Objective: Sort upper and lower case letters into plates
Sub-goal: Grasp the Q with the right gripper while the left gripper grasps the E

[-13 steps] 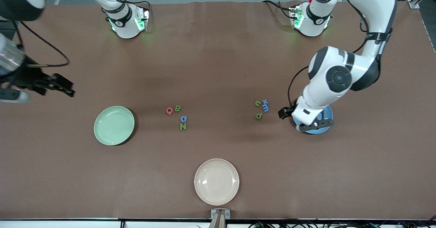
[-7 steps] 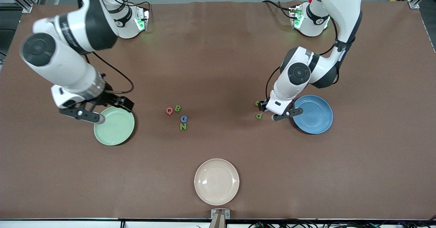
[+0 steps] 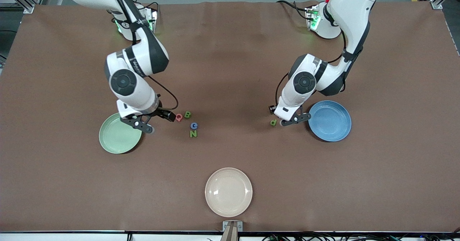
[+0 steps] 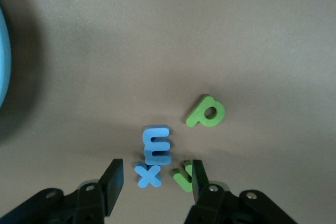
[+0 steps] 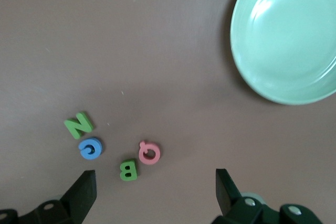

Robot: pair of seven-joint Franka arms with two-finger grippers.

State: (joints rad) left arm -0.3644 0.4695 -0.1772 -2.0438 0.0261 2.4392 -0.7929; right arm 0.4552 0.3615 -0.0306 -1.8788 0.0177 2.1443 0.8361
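I have the left gripper [image 4: 155, 182] low over the lowercase cluster beside the blue plate [image 3: 330, 121] — fingers apart, empty, straddling the blue x [image 4: 148, 174], with the blue m [image 4: 156, 145], u-like piece [image 4: 183, 177] and green p [image 4: 206, 112] close by. The right gripper [image 5: 155, 190] hangs wide open, empty, between the green plate [image 3: 116, 137] and Q [image 5: 149, 152], B [image 5: 128, 169], G [image 5: 90, 147], N [image 5: 79, 125].

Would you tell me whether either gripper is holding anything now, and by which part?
Nothing is held: the left gripper and right gripper are both open.
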